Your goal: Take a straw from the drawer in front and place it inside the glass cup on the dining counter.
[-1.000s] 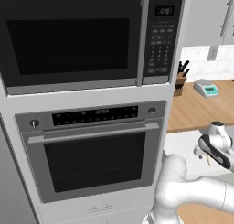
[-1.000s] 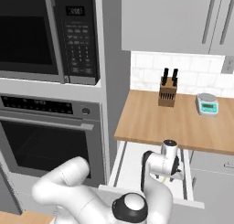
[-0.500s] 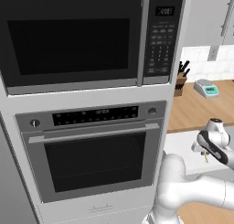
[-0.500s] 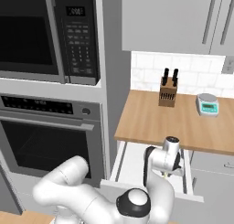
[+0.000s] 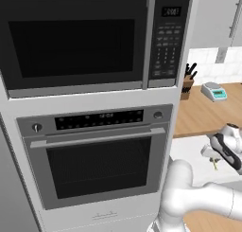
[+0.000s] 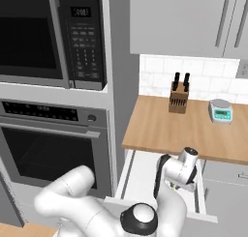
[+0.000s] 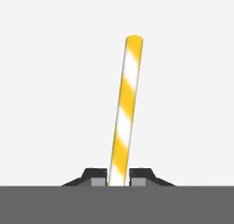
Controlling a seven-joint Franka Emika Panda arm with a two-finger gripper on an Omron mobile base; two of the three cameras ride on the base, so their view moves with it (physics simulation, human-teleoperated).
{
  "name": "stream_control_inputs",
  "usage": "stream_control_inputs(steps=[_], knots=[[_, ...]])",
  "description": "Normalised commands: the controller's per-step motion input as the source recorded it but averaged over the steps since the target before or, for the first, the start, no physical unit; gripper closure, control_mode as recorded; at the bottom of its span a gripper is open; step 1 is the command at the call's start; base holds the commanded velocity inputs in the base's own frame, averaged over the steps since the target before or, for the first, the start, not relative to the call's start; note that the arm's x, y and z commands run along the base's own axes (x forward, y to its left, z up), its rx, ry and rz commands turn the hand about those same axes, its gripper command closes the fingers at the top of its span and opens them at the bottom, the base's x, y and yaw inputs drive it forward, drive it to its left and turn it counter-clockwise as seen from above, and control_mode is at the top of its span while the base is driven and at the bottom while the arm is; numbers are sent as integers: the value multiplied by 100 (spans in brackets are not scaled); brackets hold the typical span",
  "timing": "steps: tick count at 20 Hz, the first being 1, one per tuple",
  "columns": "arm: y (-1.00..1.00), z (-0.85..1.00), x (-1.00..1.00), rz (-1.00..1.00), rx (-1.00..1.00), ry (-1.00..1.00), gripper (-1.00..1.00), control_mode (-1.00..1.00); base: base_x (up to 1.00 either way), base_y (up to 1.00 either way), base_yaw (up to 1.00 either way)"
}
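We have the tool (image 7: pixel 119 181) down inside the open drawer (image 6: pixel 140 175), and its two dark fingertips (image 7: pixel 97 177) are closed on the straw (image 7: pixel 125 109), one on each side of its lower end. In the hand view the yellow-and-white striped straw lies over the white drawer floor and points away from the tool, a little tilted. In the left base view a small yellow piece shows just below the hand, over the drawer. So we judge the picking step as nearly finished: the straw is gripped but not yet lifted out. What remains is most of the task: raise it, go to the dining bench with the glass cup, and put the straw in the cup.
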Motion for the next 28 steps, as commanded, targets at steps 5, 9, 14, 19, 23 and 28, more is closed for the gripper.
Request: stream_control_inputs(steps=[5, 9, 14, 19, 23, 28], knots=[[6, 61, -87, -13, -2, -51, 100, -100, 0, 0, 0], [32, 97, -94, -10, -11, -45, 100, -100, 0, 0, 0], [45, 100, -42, -3, -14, -11, 100, -100, 0, 0, 0], [66, 100, -7, 0, -16, 10, 100, -100, 0, 0, 0], [42, 100, -41, 0, -9, 18, 100, -100, 0, 0, 0], [51, 100, -54, 0, -7, 2, 100, -100, 0, 0, 0]])
